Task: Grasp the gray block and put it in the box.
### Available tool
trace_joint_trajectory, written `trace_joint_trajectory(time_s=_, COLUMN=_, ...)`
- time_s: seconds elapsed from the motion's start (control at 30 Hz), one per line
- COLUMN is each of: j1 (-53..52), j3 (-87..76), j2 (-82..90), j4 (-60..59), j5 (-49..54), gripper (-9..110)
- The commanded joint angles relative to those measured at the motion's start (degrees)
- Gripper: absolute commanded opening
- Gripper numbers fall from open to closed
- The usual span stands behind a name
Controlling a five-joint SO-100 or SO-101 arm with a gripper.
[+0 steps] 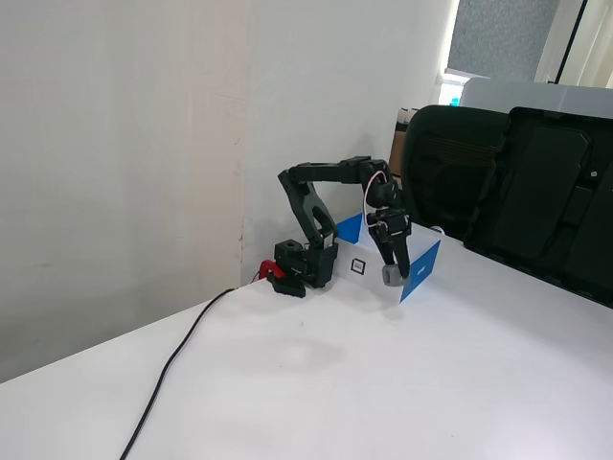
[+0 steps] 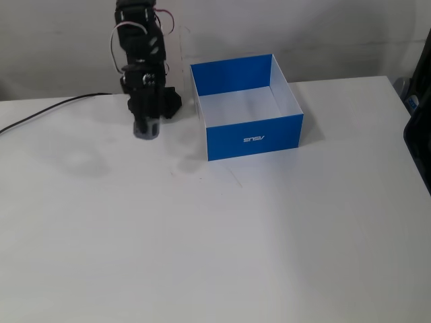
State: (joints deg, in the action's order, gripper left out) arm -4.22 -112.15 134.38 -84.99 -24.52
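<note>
Carrying the block to the box

The gripper (image 2: 145, 128) is clamping the block (image 2: 145, 130) above the table (image 2: 215, 256), beside the box (image 2: 252, 139); it should be clearing the near wall before letting go.

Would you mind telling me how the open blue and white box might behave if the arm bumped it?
The box looks like thin, empty cardboard, so it is probably light and would slide on the smooth white table. Its low, wide shape suggests it would hardly tip. The thin walls could dent.
</note>
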Motion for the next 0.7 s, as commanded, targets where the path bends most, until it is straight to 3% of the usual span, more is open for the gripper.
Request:
trace_joint_trajectory(time_s=0.0, j1=-2.7, j3=7.2, j2=3.6, j4=-1.1, j5=0.9, gripper=0)
trace_joint_trajectory(time_s=0.67, j1=-18.7, j3=20.2, j2=8.2, j4=-1.1, j5=0.9, gripper=0)
